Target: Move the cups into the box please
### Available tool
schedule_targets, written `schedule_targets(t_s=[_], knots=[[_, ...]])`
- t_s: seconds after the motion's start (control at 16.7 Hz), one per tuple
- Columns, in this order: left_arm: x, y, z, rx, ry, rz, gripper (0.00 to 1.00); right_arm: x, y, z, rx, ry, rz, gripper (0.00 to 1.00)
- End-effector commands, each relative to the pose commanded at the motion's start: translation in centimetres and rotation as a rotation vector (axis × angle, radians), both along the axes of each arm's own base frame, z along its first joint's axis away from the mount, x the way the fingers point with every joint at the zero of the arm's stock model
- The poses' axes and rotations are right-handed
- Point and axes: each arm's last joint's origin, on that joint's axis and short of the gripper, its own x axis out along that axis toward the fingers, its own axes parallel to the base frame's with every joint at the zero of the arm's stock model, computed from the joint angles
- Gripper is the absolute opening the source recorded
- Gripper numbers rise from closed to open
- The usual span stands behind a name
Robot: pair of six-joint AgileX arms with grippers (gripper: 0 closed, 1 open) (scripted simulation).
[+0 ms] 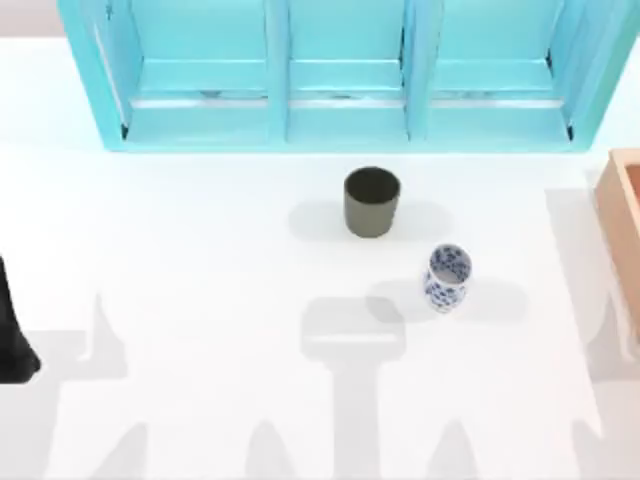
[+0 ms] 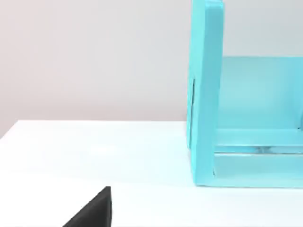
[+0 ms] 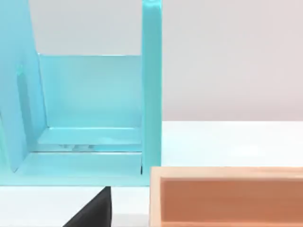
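Containers first: the tan wooden box [image 1: 622, 212] sits at the table's right edge, cut off by the top view, and in the right wrist view it lies close ahead of the right gripper [image 3: 93, 211], its thick near wall and inner far wall facing the camera; we cannot see its floor. Both cups stand upright on the white table [image 1: 200, 250], outside the box and apart from each other. The dark olive-grey cup [image 1: 371, 201] is well to the right of the left arm [image 1: 14, 335] and farther off, near the front of the turquoise shelf unit [image 1: 340, 75], with its mouth facing up and showing a dark interior. The white cup with blue floral pattern [image 1: 447, 277] stands beyond the olive cup as reckoned from the left arm, between that cup and the box and touching neither. The shelf unit's open compartments face the table; what lies on their floors is too faint for us to tell. The left arm is parked at the table's left edge, well apart from both cups. Of the left gripper [image 2: 93, 212] we see one dark wedge above the table, with the shelf unit's end wall ahead of it; of the right gripper, a like wedge just beside the box. Whether either gripper is spread or pressed together, we cannot tell.
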Motion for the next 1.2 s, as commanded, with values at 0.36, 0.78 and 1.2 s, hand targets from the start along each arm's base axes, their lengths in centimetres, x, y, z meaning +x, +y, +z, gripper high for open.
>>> schedule_targets(t_s=[0.36, 0.78, 1.2], knots=[[0.0, 0.0, 0.0, 0.0, 0.0, 0.0, 1.0, -0.2, 0.3, 2.5, 0.026, -0.005, 0.025, 1.0], [0.0, 0.0, 0.0, 0.0, 0.0, 0.0, 1.0, 1.0, 1.5, 13.0, 0.142, 0.105, 0.107, 1.0], [0.0, 0.0, 0.0, 0.0, 0.0, 0.0, 1.0, 9.7, 5.6, 21.8, 0.23, 0.472, 0.15, 1.0]])
